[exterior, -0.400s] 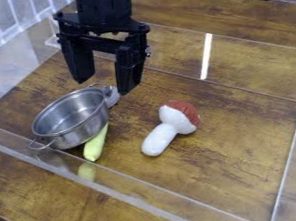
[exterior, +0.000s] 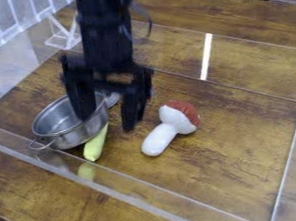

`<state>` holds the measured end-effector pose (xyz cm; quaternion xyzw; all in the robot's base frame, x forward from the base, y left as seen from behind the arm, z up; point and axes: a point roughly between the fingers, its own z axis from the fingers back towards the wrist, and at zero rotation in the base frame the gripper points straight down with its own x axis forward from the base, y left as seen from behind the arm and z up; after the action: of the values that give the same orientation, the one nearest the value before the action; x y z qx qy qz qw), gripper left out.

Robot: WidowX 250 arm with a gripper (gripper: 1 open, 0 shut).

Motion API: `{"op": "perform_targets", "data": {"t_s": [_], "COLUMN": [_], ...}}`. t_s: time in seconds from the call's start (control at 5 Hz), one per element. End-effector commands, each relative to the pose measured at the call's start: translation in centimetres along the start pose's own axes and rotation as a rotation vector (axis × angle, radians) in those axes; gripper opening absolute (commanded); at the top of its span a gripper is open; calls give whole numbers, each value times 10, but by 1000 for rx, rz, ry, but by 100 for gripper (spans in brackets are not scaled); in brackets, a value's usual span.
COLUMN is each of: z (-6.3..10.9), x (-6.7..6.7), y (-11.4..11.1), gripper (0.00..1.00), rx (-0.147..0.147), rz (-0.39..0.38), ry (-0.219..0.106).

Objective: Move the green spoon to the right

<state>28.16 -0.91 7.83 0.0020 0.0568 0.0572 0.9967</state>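
Camera: steel pot (exterior: pixel 60 118), interior bare, green spoon (exterior: pixel 96 142) just outside.

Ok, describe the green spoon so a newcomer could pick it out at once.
Find the shiny steel pot at the left of the wooden table. The green spoon lies against the pot's near right rim, pointing toward the camera. It is the only slim yellow-green piece; the mushroom to its right is white with a red-brown cap.

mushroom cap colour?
Red-brown cap on a white stem, camera view.
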Motion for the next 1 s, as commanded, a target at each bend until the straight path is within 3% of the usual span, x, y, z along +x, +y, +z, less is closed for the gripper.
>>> {"op": "perform_targets", "data": {"t_s": [0.0, 0.2, 0.6, 0.8], "z": [-12, -22, -26, -37], "x": [6, 10, 19, 23], "y": [6, 16, 48, 57], "gripper": [100, 100, 100, 100], "rx": [5, 10, -8, -14], "rz": [-4, 7, 124, 161], "ry": [-45, -61, -95, -94]}}
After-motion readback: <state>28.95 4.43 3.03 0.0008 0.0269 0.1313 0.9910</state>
